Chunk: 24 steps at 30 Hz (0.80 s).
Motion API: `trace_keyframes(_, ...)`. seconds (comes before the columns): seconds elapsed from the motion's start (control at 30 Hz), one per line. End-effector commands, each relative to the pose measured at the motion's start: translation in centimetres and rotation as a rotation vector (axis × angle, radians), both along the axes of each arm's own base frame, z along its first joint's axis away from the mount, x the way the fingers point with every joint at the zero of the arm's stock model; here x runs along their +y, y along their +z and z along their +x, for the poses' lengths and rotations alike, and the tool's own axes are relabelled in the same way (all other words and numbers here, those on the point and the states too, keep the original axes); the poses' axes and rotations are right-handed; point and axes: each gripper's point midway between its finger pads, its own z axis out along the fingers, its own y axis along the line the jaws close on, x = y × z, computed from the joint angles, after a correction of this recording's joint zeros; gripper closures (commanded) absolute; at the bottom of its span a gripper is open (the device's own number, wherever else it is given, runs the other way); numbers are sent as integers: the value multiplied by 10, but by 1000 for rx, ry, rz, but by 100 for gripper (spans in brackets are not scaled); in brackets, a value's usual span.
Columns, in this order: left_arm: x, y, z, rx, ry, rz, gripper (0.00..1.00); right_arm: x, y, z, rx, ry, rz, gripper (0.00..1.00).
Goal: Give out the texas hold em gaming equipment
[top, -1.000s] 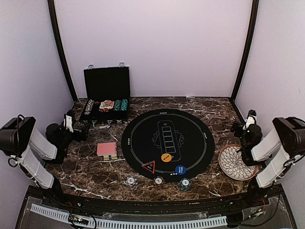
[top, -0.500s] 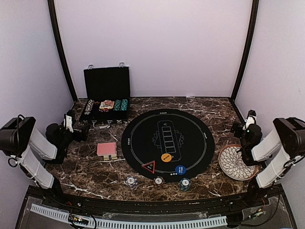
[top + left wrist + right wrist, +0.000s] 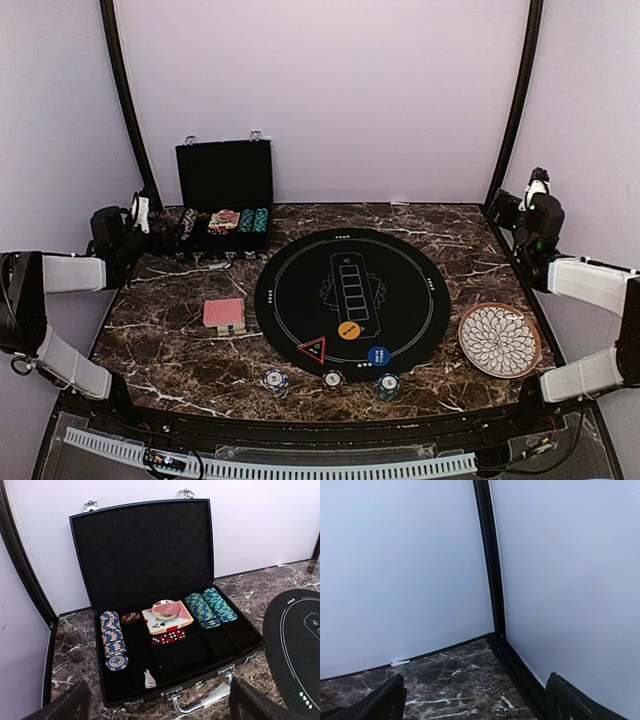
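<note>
Both claws stood wide open and held nothing. The left claw (image 3: 159,700) faced the open black case (image 3: 140,545) at the rear left, and the right claw (image 3: 474,690) pointed into the bare rear-right corner, well apart from everything. The deck of red-backed cards (image 3: 224,314) lay on the surface just left of the round black mat (image 3: 300,280). 3 stacks of stripe-edged poker chips (image 3: 333,378) sat along the near edge, while the orange disc (image 3: 349,329), blue disc (image 3: 378,355) and red triangle token (image 3: 313,349) rested on the mat's near part. More chips (image 3: 112,635), cards (image 3: 167,617) and red dice (image 3: 168,637) lay in the case. The chips looked stiff, dense and slick, probably best pinched across the rim. The cards seemed thin and slippery, so the deck's long sides suited a grip. The dark marble surface (image 3: 180,360) looked hard and glossy, enclosed by pale lilac walls. A white patterned plate (image 3: 499,340) sat at the right.
</note>
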Motion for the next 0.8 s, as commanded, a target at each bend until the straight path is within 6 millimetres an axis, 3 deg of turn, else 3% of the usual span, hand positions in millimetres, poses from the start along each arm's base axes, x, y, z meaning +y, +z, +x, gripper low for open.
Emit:
trace_keyframes(0.0, 0, -2, -14, 223, -23, -7, 1, 32, -5, 14, 114, 168, 194, 2)
trace_keyframes(0.07, 2, 9, -15, 257, -21, -16, 1, 37, -7, 22, 129, 183, 322, 2)
trace_keyframes(0.13, 3, 18, -19, 287, -22, -21, 1, 59, -9, 30, 184, 300, 371, 1)
trace_keyframes(0.23, 3, 29, -26, 329, -27, -28, 1, 119, -12, 31, 286, 528, 366, 1)
trace_keyframes(0.27, 3, 28, -30, 352, -28, -31, 1, 138, -4, 33, 318, 549, 294, 2)
trace_keyframes(0.37, 0, 42, -37, 342, -48, -28, 1, 201, -12, 20, 442, 605, 107, 2)
trace_keyframes(0.47, -5, 48, -46, 344, -74, -30, 1, 257, -24, -8, 504, 674, 14, 2)
trace_keyframes(0.6, -6, 48, -54, 358, -76, -19, 1, 325, -59, -58, 627, 775, -82, 7)
trace_keyframes(0.77, -9, 50, -61, 362, -89, -17, 1, 385, -110, -130, 797, 893, -164, 10)
